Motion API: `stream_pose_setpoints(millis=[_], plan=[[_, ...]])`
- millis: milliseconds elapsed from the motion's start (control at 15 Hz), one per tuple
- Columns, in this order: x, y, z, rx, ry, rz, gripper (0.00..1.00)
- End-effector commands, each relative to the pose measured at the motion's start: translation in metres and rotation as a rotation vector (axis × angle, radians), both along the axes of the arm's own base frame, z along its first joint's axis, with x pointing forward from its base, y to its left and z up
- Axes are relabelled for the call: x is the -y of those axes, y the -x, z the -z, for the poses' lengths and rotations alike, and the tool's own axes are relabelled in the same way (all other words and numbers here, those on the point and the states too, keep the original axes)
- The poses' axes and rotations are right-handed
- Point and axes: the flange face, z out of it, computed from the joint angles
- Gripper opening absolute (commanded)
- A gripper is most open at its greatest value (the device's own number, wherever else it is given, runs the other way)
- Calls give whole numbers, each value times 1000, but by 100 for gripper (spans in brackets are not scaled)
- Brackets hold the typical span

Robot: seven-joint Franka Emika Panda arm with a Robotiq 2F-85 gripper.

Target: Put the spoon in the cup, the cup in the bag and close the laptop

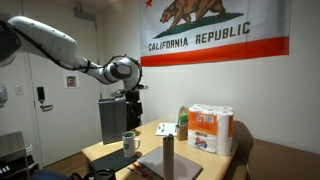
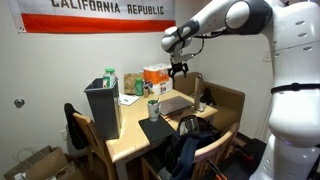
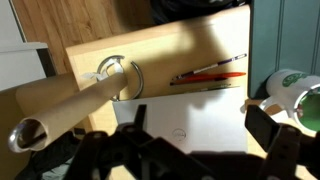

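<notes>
Trouble could come from the tall tube (image 1: pixel 168 148) and the mug (image 1: pixel 130 141): they stand close beside the laptop (image 3: pixel 215 120), whose lid looks shut. The gripper (image 3: pixel 200 130) hangs above it, wide and empty. Coming down crooked, it may knock them over. The bag (image 1: pixel 112 120) stands at one end of the bench (image 1: pixel 150 132). I can spot the cup; it is the mug.

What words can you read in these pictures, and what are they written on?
"CALIFORNIA REPUBLIC": on the flag on the wall, in both exterior views.
Printing on the paper towel pack: too blurred to read.
Round logo on the laptop, wrist view: too blurred to read.
Writing on the door sign: too small to read.
</notes>
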Motion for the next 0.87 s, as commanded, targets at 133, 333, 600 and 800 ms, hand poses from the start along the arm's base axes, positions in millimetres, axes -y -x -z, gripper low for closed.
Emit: stream_pose_setpoints(millis=[133,333,600,800], plan=[[-36,87,-67,-79,17,-36,100],[-35,74,-70,-66,1,-38,100],[-36,81,-67,-77,2,-39,100],[-36,81,-66,-79,2,-39,100]])
